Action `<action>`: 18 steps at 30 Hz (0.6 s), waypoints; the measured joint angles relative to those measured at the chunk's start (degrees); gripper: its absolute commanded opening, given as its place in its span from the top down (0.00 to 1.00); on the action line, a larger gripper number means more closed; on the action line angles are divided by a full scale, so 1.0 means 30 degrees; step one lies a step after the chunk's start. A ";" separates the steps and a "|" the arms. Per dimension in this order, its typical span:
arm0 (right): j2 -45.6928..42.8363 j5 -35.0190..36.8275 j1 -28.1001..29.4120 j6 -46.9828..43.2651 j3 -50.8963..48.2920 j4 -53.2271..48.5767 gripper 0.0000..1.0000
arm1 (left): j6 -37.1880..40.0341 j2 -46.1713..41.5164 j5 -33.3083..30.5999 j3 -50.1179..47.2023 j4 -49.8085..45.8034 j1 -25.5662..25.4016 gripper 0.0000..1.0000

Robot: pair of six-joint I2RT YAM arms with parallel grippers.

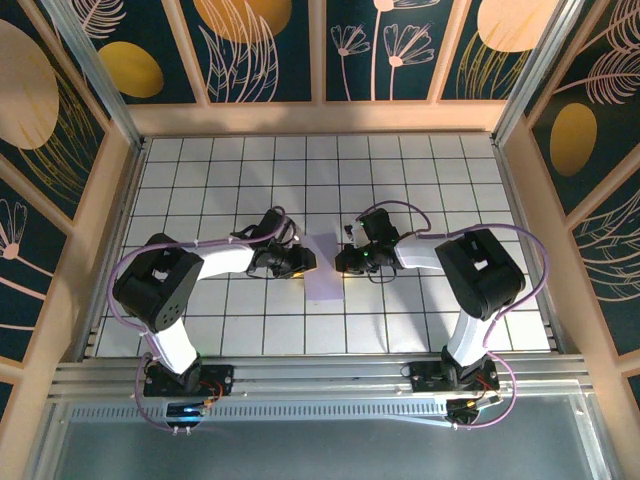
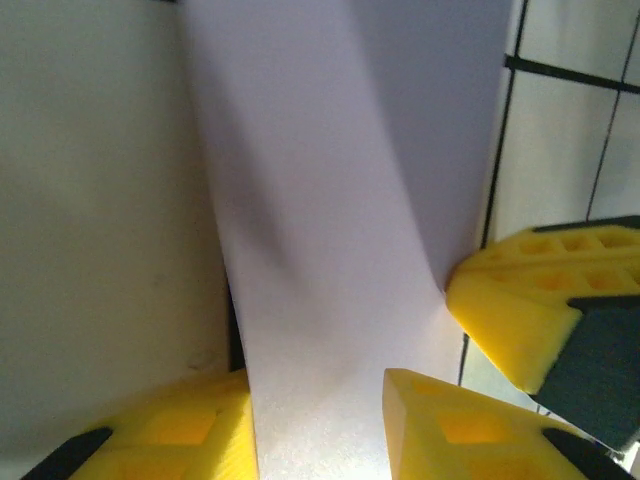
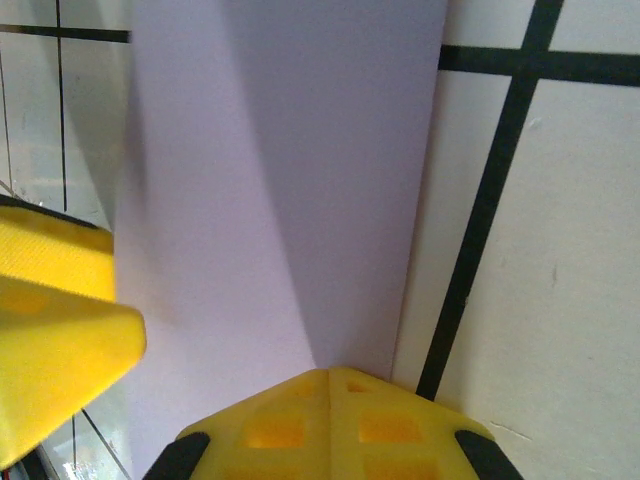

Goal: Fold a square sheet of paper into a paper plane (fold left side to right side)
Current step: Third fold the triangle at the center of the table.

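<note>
Left jaws, narrowly apart, straddle the raised left edge of the sheet (image 2: 330, 200), seemingly to carry it rightward, while the closed right jaws pin it to the counter (image 3: 560, 250).

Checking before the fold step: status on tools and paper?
Left tool open, straddling the sheet of paper. Right tool shut, tip at the sheet's edge. No obstruction seen.

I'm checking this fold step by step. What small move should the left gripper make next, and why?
Probably close the left gripper on the square sheet of paper: its yellow fingers stand apart with the lavender sheet running between them, while the shut right gripper sits at the sheet's opposite edge, seemingly pinning it.
</note>
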 measured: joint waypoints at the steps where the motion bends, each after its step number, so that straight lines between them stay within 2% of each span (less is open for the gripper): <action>1: 0.0000 0.0000 -0.0007 0.0000 0.0000 0.0000 1.00 | 0.0000 0.0000 0.0095 0.0000 0.0036 -0.0044 0.64; 8: 0.0000 0.0000 0.0000 0.0000 0.0000 0.0000 1.00 | -0.0051 -0.0022 0.0080 0.0000 0.0036 -0.0087 0.64; 16: -0.0073 0.0102 0.0000 0.0007 -0.0007 -0.0022 1.00 | -0.0328 -0.0226 -0.0372 -0.0007 0.0022 -0.0087 0.83; 18: -0.0189 0.0313 0.0000 0.0007 -0.0044 -0.0073 0.94 | -0.0459 -0.0262 -0.0393 -0.0080 0.0102 -0.0087 0.88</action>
